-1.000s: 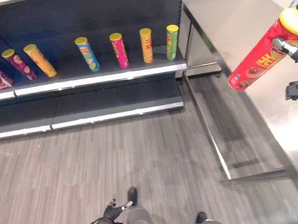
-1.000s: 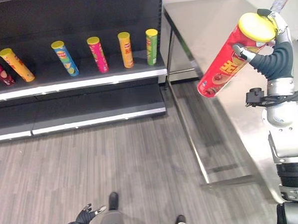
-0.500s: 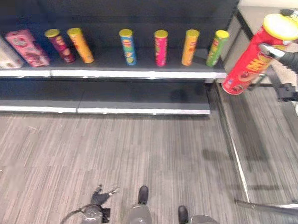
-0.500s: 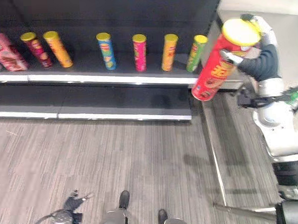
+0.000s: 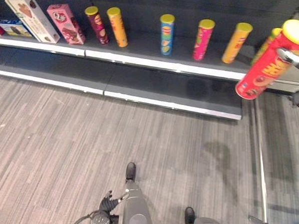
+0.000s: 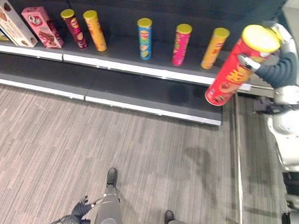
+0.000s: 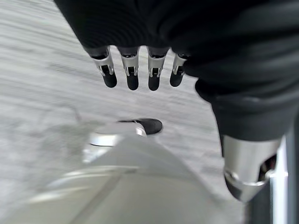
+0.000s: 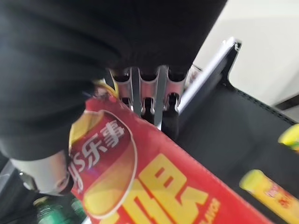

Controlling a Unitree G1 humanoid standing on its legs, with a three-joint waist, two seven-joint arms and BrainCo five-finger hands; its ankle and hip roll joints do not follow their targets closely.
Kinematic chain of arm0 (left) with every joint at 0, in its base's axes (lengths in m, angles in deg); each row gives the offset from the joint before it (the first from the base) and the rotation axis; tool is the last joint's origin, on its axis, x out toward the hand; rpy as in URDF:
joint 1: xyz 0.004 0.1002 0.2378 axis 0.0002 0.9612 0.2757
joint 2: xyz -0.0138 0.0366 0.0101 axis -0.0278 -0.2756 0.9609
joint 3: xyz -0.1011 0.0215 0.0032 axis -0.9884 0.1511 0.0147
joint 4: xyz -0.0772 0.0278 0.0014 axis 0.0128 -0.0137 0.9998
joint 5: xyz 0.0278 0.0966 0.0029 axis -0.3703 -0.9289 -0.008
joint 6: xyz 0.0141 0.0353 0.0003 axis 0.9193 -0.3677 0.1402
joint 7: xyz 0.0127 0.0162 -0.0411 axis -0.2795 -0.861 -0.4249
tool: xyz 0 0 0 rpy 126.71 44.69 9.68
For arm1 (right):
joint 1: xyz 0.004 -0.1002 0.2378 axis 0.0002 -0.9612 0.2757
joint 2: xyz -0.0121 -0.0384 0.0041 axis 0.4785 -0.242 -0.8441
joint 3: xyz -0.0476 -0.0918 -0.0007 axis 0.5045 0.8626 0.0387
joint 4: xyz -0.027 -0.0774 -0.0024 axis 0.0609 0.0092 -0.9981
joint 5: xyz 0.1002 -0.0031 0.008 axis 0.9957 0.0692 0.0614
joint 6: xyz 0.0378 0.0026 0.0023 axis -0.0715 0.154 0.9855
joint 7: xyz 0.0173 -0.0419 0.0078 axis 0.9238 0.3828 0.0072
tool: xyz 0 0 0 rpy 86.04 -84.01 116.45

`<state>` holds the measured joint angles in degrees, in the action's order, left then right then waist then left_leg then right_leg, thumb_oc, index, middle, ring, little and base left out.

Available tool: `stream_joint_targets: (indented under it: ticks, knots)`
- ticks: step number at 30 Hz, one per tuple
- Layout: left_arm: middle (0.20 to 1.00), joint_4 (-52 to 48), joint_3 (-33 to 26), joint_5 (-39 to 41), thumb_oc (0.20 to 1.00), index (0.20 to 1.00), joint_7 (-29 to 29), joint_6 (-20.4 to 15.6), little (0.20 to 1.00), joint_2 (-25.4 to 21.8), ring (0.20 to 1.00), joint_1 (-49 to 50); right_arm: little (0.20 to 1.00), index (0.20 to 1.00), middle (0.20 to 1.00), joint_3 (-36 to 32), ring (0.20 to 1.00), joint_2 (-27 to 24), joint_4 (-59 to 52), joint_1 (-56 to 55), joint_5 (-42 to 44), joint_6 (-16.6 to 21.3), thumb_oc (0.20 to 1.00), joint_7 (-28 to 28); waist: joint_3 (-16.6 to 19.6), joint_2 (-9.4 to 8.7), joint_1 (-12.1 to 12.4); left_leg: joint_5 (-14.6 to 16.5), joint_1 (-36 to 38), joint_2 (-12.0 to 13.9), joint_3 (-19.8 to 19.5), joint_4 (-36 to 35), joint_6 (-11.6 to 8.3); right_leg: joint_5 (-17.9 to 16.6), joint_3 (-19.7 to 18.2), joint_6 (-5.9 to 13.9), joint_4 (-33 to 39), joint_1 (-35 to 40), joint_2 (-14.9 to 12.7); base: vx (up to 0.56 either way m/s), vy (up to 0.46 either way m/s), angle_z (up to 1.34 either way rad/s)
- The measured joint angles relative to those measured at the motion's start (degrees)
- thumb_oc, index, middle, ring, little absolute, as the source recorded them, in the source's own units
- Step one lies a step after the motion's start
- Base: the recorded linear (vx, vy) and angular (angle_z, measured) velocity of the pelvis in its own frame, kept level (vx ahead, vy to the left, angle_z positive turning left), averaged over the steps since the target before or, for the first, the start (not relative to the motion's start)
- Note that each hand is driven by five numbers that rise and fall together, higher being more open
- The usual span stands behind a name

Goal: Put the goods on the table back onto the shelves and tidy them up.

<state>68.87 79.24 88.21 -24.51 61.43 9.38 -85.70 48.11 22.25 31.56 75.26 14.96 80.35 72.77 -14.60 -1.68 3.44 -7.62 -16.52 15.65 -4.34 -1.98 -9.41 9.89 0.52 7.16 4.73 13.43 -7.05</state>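
While the red chip can [image 6: 235, 70] hangs tilted in the air off the right end of the shelf [image 6: 137, 67], yellow lid up and base angled down toward the lower shelf board [image 6: 139, 100], the right hand [image 6: 267, 53] has its fingers [image 8: 149, 100] curled round the can near the lid, thumb on the other side. On the shelf, nearest the held can, a green can [image 5: 266, 43] sits mostly hidden behind it, then going left an orange can [image 6: 214, 48], a pink can [image 6: 181, 44], a blue can [image 6: 144, 38], a wider gap, then a yellow-orange can [image 6: 94, 30] and a dark red can [image 6: 73, 28] close together, all upright with yellow lids. Further left on the shelf stand a pink box [image 6: 42, 27] and a white box [image 6: 9, 22], with smaller packs [image 5: 4, 28] behind them at the far end. Well below the shelf, over the grey wood-look floor [image 6: 141, 152], the left hand [image 7: 140, 70] hangs low with straight, relaxed fingers, holding nothing.
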Motion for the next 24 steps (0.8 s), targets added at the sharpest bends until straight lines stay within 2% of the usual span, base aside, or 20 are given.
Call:
stream_joint_targets:
  ticks: [1, 2, 3, 5, 7, 8, 9, 10, 11, 12, 13, 15, 16, 17, 19, 20, 21, 22, 23, 24]
  knots:
    - [1.000, 0.54, -0.04, 0.39, 1.000, 1.000, -0.01, 0.09, 1.000, -1.14, 1.000, -0.52, 0.200, 0.200, 0.200, -0.23, 0.200, 3.08, -1.08, -0.63, -0.69, -0.18, 0.200, -0.06, -0.15, -1.60, 0.06, -4.07, 1.79, -2.17, 1.32, 1.89, -4.13, 0.45, -1.54, 2.19, 0.05, 1.31, -4.38, 0.29, 0.563, -0.74]
    - [1.000, 1.00, -0.38, 0.41, 1.000, 1.000, 0.23, 0.34, 1.000, -2.24, 1.000, -1.36, 0.200, 0.200, 0.200, 0.44, 0.200, 6.03, -2.05, -0.72, -1.05, -0.66, 0.200, 0.09, -0.13, -3.59, -0.04, -1.96, 1.45, -4.61, 3.40, 4.40, -1.36, -1.69, -1.59, 3.79, -1.15, 0.04, -7.28, 0.26, 0.552, -0.64]
    - [1.000, 0.36, 0.19, 0.30, 1.000, 1.000, 0.47, 0.22, 1.000, -3.06, 1.000, -2.94, 0.200, 0.200, 0.200, 1.12, 0.200, 7.31, -3.12, -1.40, -1.19, -0.86, 0.200, 0.59, -0.32, -3.79, -0.65, 0.21, 0.93, -6.32, 4.87, 7.35, 0.33, -5.20, 0.10, 4.22, -2.98, -0.68, -8.77, 0.21, 0.520, -0.33]
    - [1.000, 0.19, 2.32, -0.54, 1.000, 1.000, 0.84, -0.41, 1.000, -4.65, 1.000, -6.45, 0.200, 0.200, 0.200, 0.68, 0.200, 9.54, -5.57, -2.60, -2.29, -1.06, 0.200, 1.25, -0.10, -3.09, -0.89, 5.58, 1.99, -10.02, 8.54, 12.14, 5.01, -13.87, 1.66, 3.04, -6.48, -1.83, -13.12, 0.20, 0.567, -0.39]
    - [1.000, -0.53, 1.64, -1.70, 1.000, 1.000, 0.92, -0.24, 1.000, -5.57, 1.000, -6.97, 0.200, 0.200, 0.200, 0.99, 0.200, 10.43, -7.87, -2.09, -2.26, -1.08, 0.200, 1.21, 0.90, -0.88, -2.05, 7.21, 3.50, -12.60, 11.44, 10.88, 8.34, -22.42, 1.65, 2.85, -15.68, -9.46, -16.20, 0.20, 0.497, -0.56]
    - [1.000, -1.63, 0.58, -1.68, 1.000, 1.000, 1.05, -0.42, 1.000, -6.11, 1.000, -6.58, 0.200, 0.200, 0.200, 1.20, 0.200, 10.50, -8.41, -2.76, -2.23, -1.07, 0.200, 1.18, 0.99, -0.63, -3.00, 6.95, 6.15, -14.36, 12.49, 8.07, 10.46, -22.19, 1.59, 3.71, -19.19, -12.09, -17.78, 0.26, 0.514, -0.36]
    - [1.000, -1.29, -0.26, -1.61, 1.000, 1.000, 1.03, -0.34, 1.000, -5.68, 1.000, -6.65, 0.200, 0.200, 0.200, 3.07, 0.200, 8.20, -7.37, -3.01, -2.21, -1.10, 0.200, 1.40, 2.21, 1.09, -3.32, 7.09, 9.47, -15.05, 12.50, 4.49, 12.70, -13.22, 1.34, 4.34, -12.24, -11.91, -13.09, 0.25, 0.474, -0.12]
    - [1.000, -1.28, -0.24, -1.59, 1.000, 1.000, 0.99, -0.31, 1.000, -5.17, 1.000, -6.17, 0.200, 0.200, 0.200, 3.62, 0.200, 7.30, -6.94, -2.64, -2.21, -1.09, 0.200, 1.89, 2.39, 1.29, -2.88, 6.83, 10.88, -15.46, 12.54, 2.86, 13.53, -11.21, 1.93, 5.27, -10.63, -12.26, -10.24, 0.28, 0.533, -0.18]
    - [1.000, -0.50, -0.21, -1.55, 1.000, 1.000, 0.86, -0.34, 1.000, -3.91, 1.000, -3.88, 0.200, 0.200, 0.200, 6.65, 0.200, 6.44, -6.56, -1.25, -2.09, -1.08, 0.200, 2.44, 3.54, 0.91, -2.89, 7.49, 12.04, -15.89, 11.80, 0.93, 14.88, -7.89, 1.59, 4.63, -11.46, -17.47, -4.16, 0.21, 0.356, -0.27]
    - [1.000, 2.42, -0.23, -1.55, 1.000, 1.000, 0.78, 0.01, 1.000, -2.69, 1.000, -4.39, 0.200, 0.200, 0.200, 9.81, 0.200, 4.82, -7.38, 0.37, -2.10, -0.93, 0.200, 3.19, 2.95, 2.24, -3.10, 8.08, 11.54, -14.31, 12.11, 0.96, 15.81, -4.60, -0.43, 1.03, -19.22, -24.55, 3.00, 0.32, 0.407, 0.05]
    - [1.000, 5.37, -0.12, -1.56, 1.000, 1.000, 0.17, 1.33, 1.000, -1.00, 1.000, -3.69, 0.200, 0.200, 0.200, 10.97, 0.200, 4.14, -8.81, -0.62, -2.10, -0.99, 0.200, 4.58, 2.64, 2.97, -4.71, 6.44, 12.18, -13.49, 11.21, 0.43, 13.63, -4.07, -2.80, -0.85, -20.22, -29.31, 10.84, 0.25, 0.165, 0.38]
    - [1.000, 3.61, 0.10, -1.60, 1.000, 1.000, -0.28, 1.26, 1.000, 1.04, 1.000, 0.92, 0.200, 0.200, 0.200, 11.54, 0.200, 4.35, -7.71, -1.13, -2.06, -0.90, 0.200, 4.72, 3.82, -1.23, -5.11, 10.16, 14.73, -19.22, 10.98, 0.26, 15.46, -7.10, -0.22, -1.05, -18.72, -34.95, 8.81, 0.32, 0.096, 0.57]
    - [1.000, 2.94, 1.96, -1.69, 1.000, 1.000, -0.67, 1.86, 1.000, 1.98, 1.000, 2.38, 0.200, 0.200, 0.200, 11.59, 0.200, 4.24, -7.48, -1.29, -2.08, -1.12, 0.200, 4.96, 3.89, -1.11, -5.95, 10.47, 16.29, -20.35, 9.25, -0.30, 15.04, -10.40, 1.06, -2.02, -19.21, -34.78, 7.43, 0.35, -0.030, 0.93]
    - [1.000, 0.17, 3.42, -1.87, 1.000, 1.000, -1.22, 1.95, 1.000, 2.20, 1.000, 2.21, 0.200, 0.200, 0.200, 11.50, 0.200, 3.90, -7.14, -1.79, -2.08, -1.14, 0.200, 5.08, 3.91, 1.00, -5.53, 13.19, 17.80, -18.52, 5.93, 1.70, 11.74, -9.72, 4.68, -6.56, -16.53, -30.37, 8.32, 0.47, -0.014, 1.02]
    - [1.000, -1.03, 3.30, -1.87, 1.000, 1.000, -1.23, 1.84, 1.000, 2.15, 1.000, 1.31, 0.200, 0.200, 0.200, 11.47, 0.200, 3.71, -7.27, -1.80, -2.09, -1.10, 0.200, 5.55, 3.87, 1.02, -4.35, 13.93, 18.33, -17.61, 4.87, 5.63, 9.54, -8.66, 5.16, -8.27, -16.55, -28.15, 9.08, 0.30, 0.052, 0.62]
    - [1.000, -2.26, 3.33, -1.88, 1.000, 1.000, -1.36, 1.63, 1.000, 2.04, 1.000, 0.39, 0.200, 0.200, 0.200, 10.57, 0.200, 4.09, -7.32, -2.22, -2.07, -0.91, 0.200, 5.96, 2.97, 0.14, -4.63, 15.31, 14.60, -17.89, 4.87, 15.82, 6.31, -8.31, 5.38, -10.52, -15.50, -26.09, 8.45, 0.10, 0.077, 0.71]
    - [1.000, -4.27, 3.46, -1.87, 1.000, 1.000, -1.42, 0.72, 1.000, 2.19, 1.000, 0.35, 0.200, 0.200, 0.200, 8.45, 0.200, 4.01, -6.63, -4.16, -2.09, -0.67, 0.200, 6.83, 2.42, 0.09, -4.17, 15.80, 6.29, -16.70, 7.16, 30.88, 4.25, -8.76, 6.44, -10.21, -11.13, -21.60, 7.83, 0.26, 0.179, 0.50]
    - [1.000, -4.09, 3.15, -1.87, 1.000, 1.000, -1.40, 1.04, 1.000, 2.16, 1.000, 1.05, 0.200, 0.200, 0.200, 7.77, 0.200, 3.47, -6.37, -4.49, -2.08, -0.98, 0.200, 7.00, 2.04, 1.16, -4.73, 15.27, 3.98, -11.98, 11.14, 29.74, 3.63, -9.73, 6.63, -11.81, -7.99, -18.11, 8.54, 0.40, 0.343, 0.05]
    - [1.000, -3.54, 3.13, -1.87, 1.000, 1.000, -1.39, 1.24, 1.000, 2.11, 1.000, 1.38, 0.200, 0.200, 0.200, 6.52, 0.200, 3.91, -6.17, -4.63, -2.11, -1.02, 0.200, 6.85, 1.51, 2.26, -4.83, 14.85, 2.70, -9.17, 10.19, 26.17, 2.83, -9.30, 4.86, -10.24, -5.69, -16.23, 9.21, 0.57, 0.543, -0.45]
    - [1.000, -3.16, 2.92, -1.87, 1.000, 1.000, -1.39, 1.28, 1.000, 2.01, 1.000, 1.37, 0.200, 0.200, 0.200, 6.47, 0.200, 4.61, -5.68, -4.69, -2.11, -1.08, 0.200, 6.83, 1.54, 2.35, -4.85, 14.15, 2.71, -8.60, 9.42, 23.40, 1.98, -9.70, 3.97, -9.55, -3.92, -14.99, 9.17, 0.51, 0.545, -0.65]
